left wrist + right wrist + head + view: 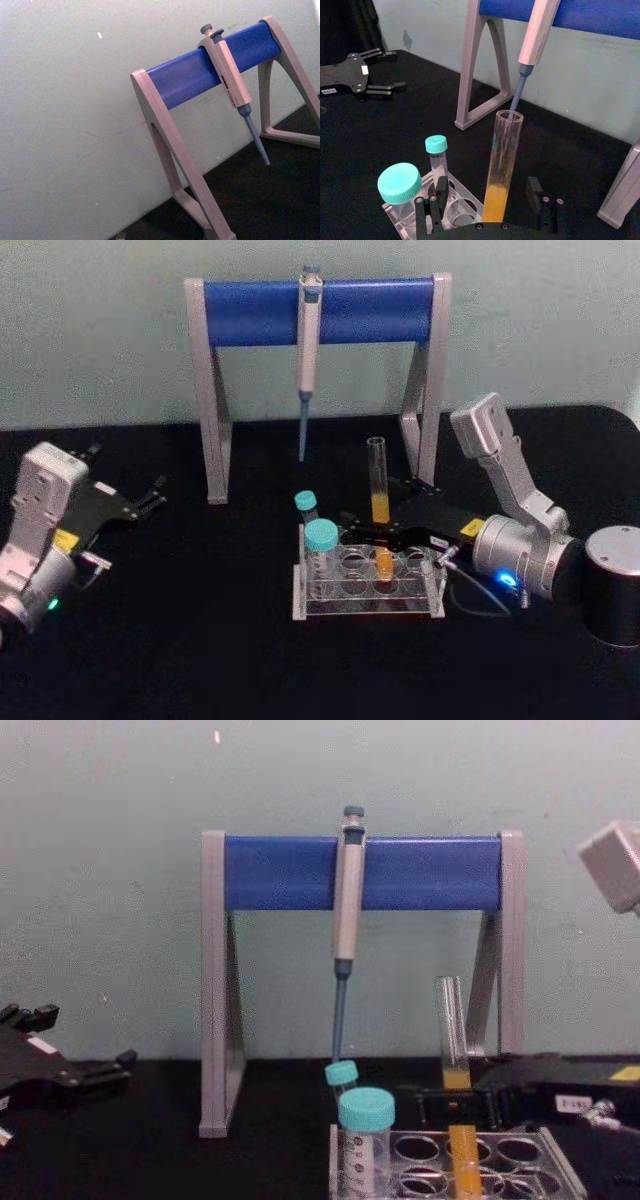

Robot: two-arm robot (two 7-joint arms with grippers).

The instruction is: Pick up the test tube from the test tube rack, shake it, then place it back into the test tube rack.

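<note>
- The test tube [377,470] stands upright in the test tube rack [340,605], in a front-row hole right of centre, its mouth open.
- Orange-yellow liquid [495,202] fills its lower part; the glass above is clear.
- And here's the right gripper [487,192], in from the right at rack height, one finger on each side of the tube. The jaws are apart, with a clear gap on one side, so there is no clamp on it.
- Two teal-capped tubes sit at the rack's left end, a wide one [321,536] in front and a slim one [306,502] behind. I cannot tell their contents.
- Behind the rack is the blue-barred stand [250,310]. A pipette [309,350] hangs from it, its tip well left of the tube's mouth.
- The stand's right leg is close behind the tube.
- The left gripper [395,69] lies on the black table [200,660] well to the left, fingers spread.
</note>
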